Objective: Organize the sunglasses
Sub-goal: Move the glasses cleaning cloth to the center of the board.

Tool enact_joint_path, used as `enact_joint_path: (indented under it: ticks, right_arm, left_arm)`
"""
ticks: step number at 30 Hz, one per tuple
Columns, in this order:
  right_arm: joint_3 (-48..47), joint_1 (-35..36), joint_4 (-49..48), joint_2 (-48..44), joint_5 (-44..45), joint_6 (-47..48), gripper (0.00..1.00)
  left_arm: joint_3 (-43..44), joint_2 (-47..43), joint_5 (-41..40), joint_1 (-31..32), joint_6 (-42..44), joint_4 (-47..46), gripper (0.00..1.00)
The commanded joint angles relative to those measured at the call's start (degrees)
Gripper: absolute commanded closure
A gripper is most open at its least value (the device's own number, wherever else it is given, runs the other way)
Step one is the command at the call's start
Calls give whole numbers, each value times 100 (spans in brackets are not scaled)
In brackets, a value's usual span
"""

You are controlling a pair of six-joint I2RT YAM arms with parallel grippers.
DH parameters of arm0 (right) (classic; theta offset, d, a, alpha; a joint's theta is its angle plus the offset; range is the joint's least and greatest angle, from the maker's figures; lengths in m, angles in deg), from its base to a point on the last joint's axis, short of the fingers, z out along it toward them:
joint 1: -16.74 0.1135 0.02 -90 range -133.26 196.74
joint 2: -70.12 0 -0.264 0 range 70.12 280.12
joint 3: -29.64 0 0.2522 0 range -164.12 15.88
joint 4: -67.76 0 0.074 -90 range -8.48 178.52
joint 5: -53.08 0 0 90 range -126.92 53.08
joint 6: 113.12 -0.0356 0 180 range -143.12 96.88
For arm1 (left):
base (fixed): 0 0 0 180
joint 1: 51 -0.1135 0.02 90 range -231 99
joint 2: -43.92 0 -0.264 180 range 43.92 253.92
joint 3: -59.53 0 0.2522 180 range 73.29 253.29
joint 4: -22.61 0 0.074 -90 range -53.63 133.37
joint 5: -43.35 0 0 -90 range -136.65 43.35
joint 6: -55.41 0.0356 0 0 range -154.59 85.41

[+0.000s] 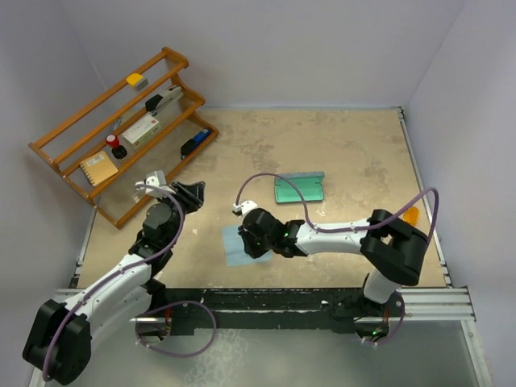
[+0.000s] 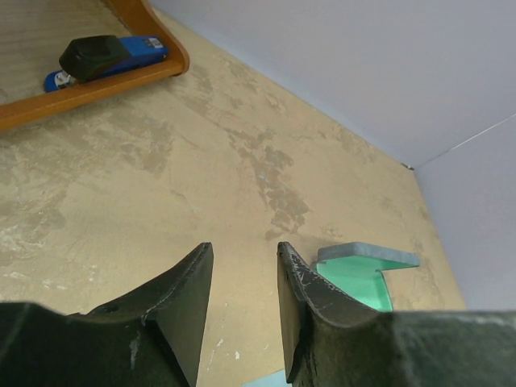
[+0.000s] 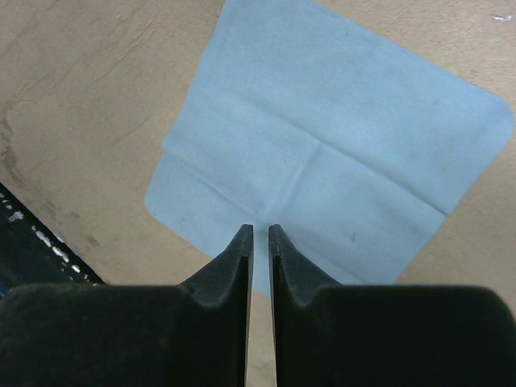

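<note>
A light blue cleaning cloth [image 1: 232, 251] lies flat on the table near the front middle. It fills the right wrist view [image 3: 339, 137]. My right gripper [image 1: 248, 234] hovers over the cloth's near edge [image 3: 260, 227]; its jaws stand a narrow slit apart with nothing between them. An open green glasses case [image 1: 298, 189] lies behind it and also shows in the left wrist view [image 2: 359, 278]. My left gripper [image 1: 193, 193] is open and empty above bare table [image 2: 244, 246], left of the case. No sunglasses show clearly.
A wooden rack [image 1: 72, 161] stands at the back left with a blue stapler [image 2: 105, 56], a notebook and other small items. A small orange object [image 1: 411, 215] lies at the right edge, partly hidden behind the right arm. Walls enclose the table.
</note>
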Motion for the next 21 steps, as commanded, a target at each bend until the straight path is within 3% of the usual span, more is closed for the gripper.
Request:
enact_joint_path:
  ticks: [1, 3, 4, 5, 9, 16, 21]
  right_arm:
    - [-97, 19, 425, -526, 152, 203, 80]
    - [-84, 19, 436, -694, 201, 234, 77]
    - [-74, 19, 443, -764, 232, 246, 75]
    - [-60, 19, 451, -839, 292, 261, 73]
    - [0, 10, 476, -1147, 751, 407, 71]
    - [-139, -37, 753, -1481, 1347, 905, 64]
    - [-68, -158, 622, -1642, 1341, 940, 66]
  left_arm:
    - [407, 276, 189, -30, 83, 492, 65]
    - [470, 415, 247, -28, 104, 681, 63]
    - [522, 466, 241, -23, 128, 813, 55]
    - [578, 506, 203, -28, 134, 996, 54]
    - [662, 609, 183, -5, 92, 1475, 61]
    - [643, 652, 7, 257, -21, 2130, 60]
    - [770, 796, -351, 714, -57, 2510, 59]
